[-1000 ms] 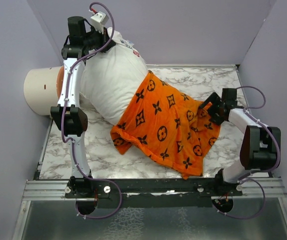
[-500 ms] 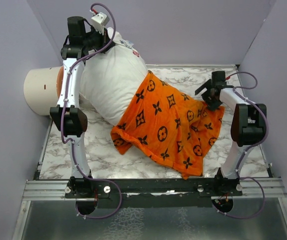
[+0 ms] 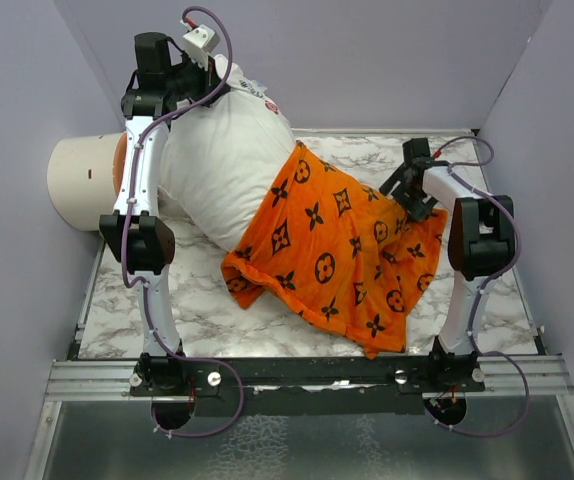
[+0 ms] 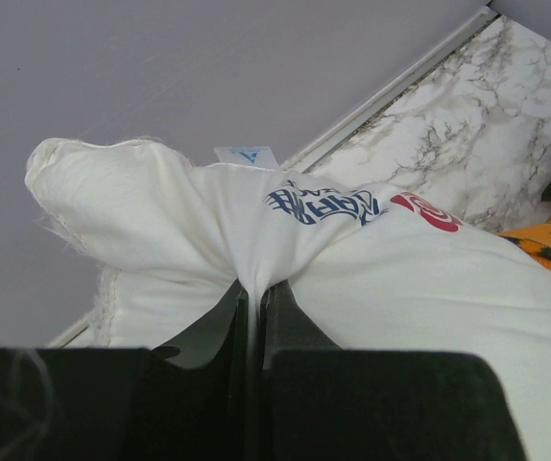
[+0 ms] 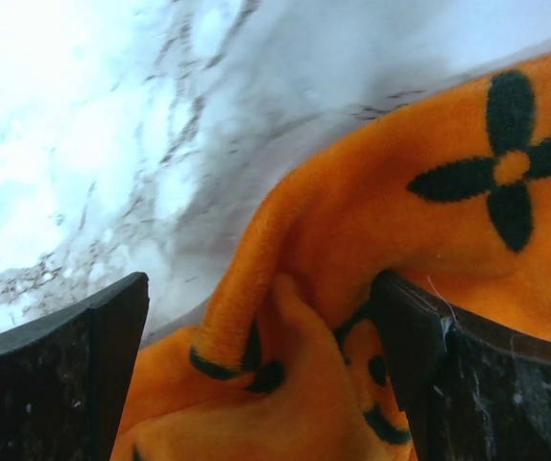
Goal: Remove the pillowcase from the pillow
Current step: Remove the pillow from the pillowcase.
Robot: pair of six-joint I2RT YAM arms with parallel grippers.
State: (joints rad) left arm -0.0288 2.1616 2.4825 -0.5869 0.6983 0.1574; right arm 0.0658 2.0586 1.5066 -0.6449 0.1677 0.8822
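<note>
The white pillow (image 3: 222,160) leans from the table's far left corner, and its near right end is hidden under the orange pillowcase (image 3: 327,240) with black motifs. High at the back, my left gripper (image 3: 203,78) is shut on the pillow's top corner. In the left wrist view a fold of the pillow (image 4: 400,288) is pinched in the left gripper (image 4: 254,293). My right gripper (image 3: 403,198) stands open at the pillowcase's far right edge. Its fingers (image 5: 83,355) straddle a rolled fold of the pillowcase (image 5: 429,221) in the right wrist view.
A cream cylinder (image 3: 77,180) lies on its side against the left wall, behind the left arm. The marble table (image 3: 217,310) is boxed in by purple walls on three sides. A metal rail (image 3: 307,375) runs along the near edge.
The right arm has shifted slightly to the left and farther back, still at the pillowcase's far right edge. The left arm and the pillow have not moved.
</note>
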